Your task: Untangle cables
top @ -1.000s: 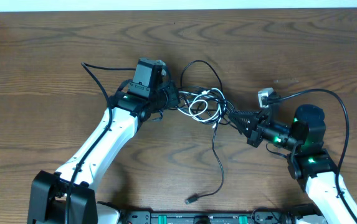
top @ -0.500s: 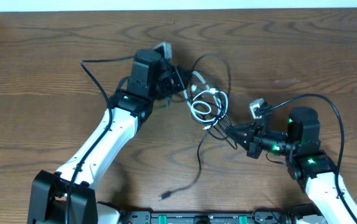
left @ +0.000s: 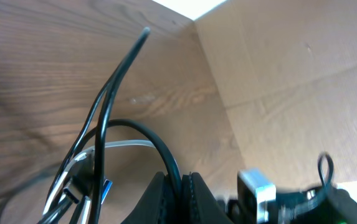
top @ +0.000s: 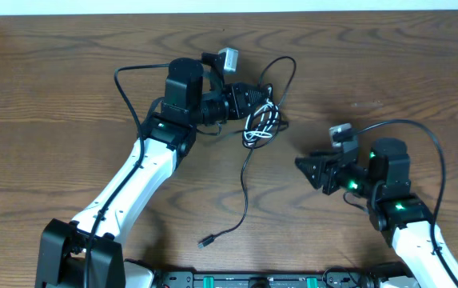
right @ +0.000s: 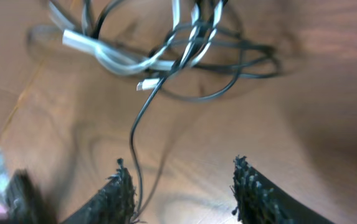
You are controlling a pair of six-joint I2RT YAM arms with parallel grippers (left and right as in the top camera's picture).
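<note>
Two arms work over the wooden table [top: 45, 88], each with one gripper, and between them there is a single knot of cables [top: 259, 122]. It holds black and white cords, too snarled for me to count them apart. The knot lies toward the far side of the table, just in front of the left gripper [top: 262, 104], with white loops bunched in the middle and a thin black loop [top: 287, 70] arching out behind. One long black tail [top: 243, 188] runs from it toward the near edge and ends in a small plug [top: 206, 240]. In the left wrist view the left gripper's fingers [left: 162, 196] are pressed together on a black cord [left: 159, 146] that curves down between them. The right gripper [top: 310, 168] sits well clear of the knot, its fingers [right: 248, 190] spread wide with nothing between them. The black tail only passes close by its left finger.
</note>
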